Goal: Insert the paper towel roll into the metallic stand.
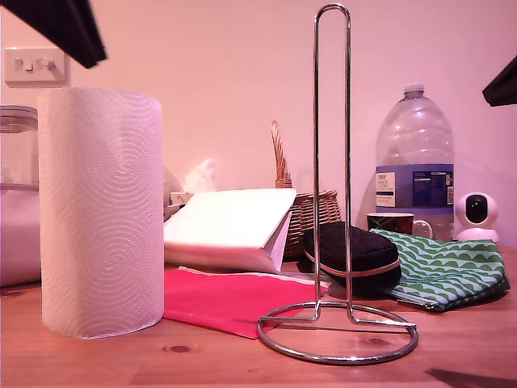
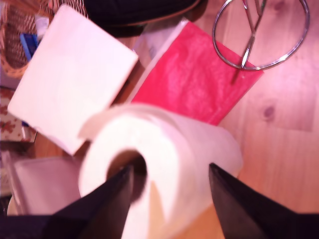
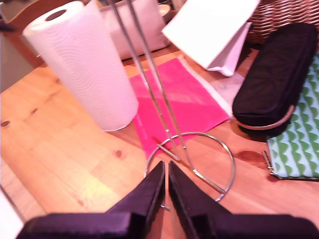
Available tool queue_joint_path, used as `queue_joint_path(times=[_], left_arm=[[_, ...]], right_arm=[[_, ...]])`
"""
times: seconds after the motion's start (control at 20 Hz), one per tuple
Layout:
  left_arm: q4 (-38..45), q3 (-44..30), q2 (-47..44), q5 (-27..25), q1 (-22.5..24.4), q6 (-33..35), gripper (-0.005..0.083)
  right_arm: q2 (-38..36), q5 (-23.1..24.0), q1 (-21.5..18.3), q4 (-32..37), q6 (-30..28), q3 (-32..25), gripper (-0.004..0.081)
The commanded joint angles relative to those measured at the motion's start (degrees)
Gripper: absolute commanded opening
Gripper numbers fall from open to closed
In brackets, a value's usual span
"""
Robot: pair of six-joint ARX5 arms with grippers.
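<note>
Pre-grasp: my first gripper hangs jaws apart over the upright paper towel roll beside the metallic stand, my second gripper closed, empty; next, clamp roll.

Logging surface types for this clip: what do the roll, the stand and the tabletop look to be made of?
The paper towel roll looks like soft matte white paper, embossed with swirls and circles. The metallic stand appears to be thin chromed or polished steel wire; it gleams and mirrors its surroundings. The table looks like pale wood with knots and grain, possibly lightly varnished given a faint sheen.
</note>
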Motion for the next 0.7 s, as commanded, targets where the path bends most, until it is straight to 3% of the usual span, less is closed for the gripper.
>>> queue_joint_path(times=[0.0, 0.4, 0.65], left_arm=[[0.07, 0.72, 2.78, -1.07, -0.17, 0.15, 0.0468], [-3.15, 2.84, 9.75, -5.14, -0.85, -1.40, 0.0486], [-3.37, 10.64, 8.98, -8.57, -1.64, -1.55, 0.0485]], right_arm=[[0.31, -0.35, 0.46, 0.28, -0.02, -0.09, -0.0012], [0.31, -0.35, 1.29, 0.26, -0.02, -0.09, -0.0012], [0.31, -0.31, 2.19, 0.28, -0.07, -0.09, -0.0012]])
